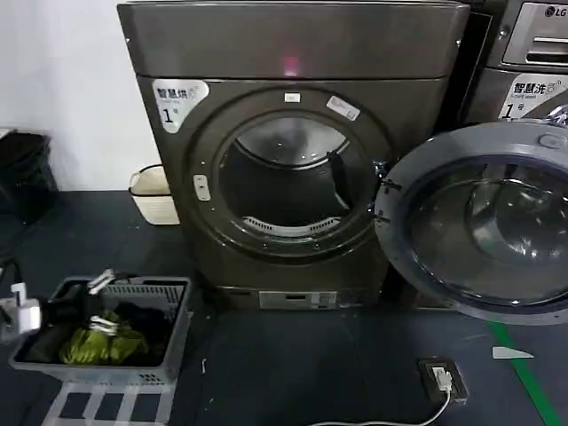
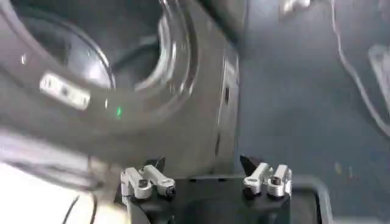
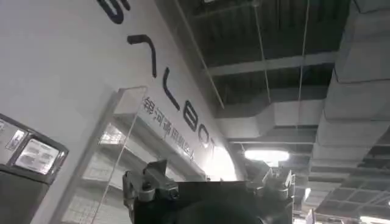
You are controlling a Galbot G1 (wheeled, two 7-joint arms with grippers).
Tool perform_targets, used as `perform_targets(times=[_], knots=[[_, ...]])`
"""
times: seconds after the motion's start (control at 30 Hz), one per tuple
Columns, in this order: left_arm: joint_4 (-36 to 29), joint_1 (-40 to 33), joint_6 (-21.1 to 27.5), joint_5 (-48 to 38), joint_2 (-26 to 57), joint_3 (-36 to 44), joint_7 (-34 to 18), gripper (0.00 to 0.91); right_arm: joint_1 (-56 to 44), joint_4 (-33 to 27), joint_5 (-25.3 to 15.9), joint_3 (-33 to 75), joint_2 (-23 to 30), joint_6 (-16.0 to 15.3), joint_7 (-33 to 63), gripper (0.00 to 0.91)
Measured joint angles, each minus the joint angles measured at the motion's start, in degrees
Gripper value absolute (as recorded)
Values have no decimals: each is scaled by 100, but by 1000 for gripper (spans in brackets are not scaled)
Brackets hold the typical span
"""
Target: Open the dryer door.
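Dryer door (image 1: 484, 222) hangs open above dark, seemingly carpeted floor (image 1: 293, 368).

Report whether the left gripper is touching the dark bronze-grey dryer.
Apart. In the left wrist view the left gripper has open fingers holding nothing, and the dark bronze-grey dryer shows beyond them.

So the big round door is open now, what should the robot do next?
Probably just pull its left gripper back and stop. The dryer door already hangs swung wide to the right of the dryer, the drum mouth is uncovered, and the open gripper holds nothing.
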Motion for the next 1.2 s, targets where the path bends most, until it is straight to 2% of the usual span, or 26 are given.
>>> perform_targets(times=[0.2,0.47,0.73,1.2], knots=[[336,246,706,127,256,-184,328,907,57,-19,-10,-111,-9,3,-14,907],[666,558,1216,517,322,-396,718,907,11,87,-50,-187,35,10,-10,907],[1149,453,1299,709,82,-428,961,907,-68,78,-73,-135,64,42,8,907],[1323,363,1375,690,-87,-436,978,907,-125,97,-122,-127,108,177,59,907]])
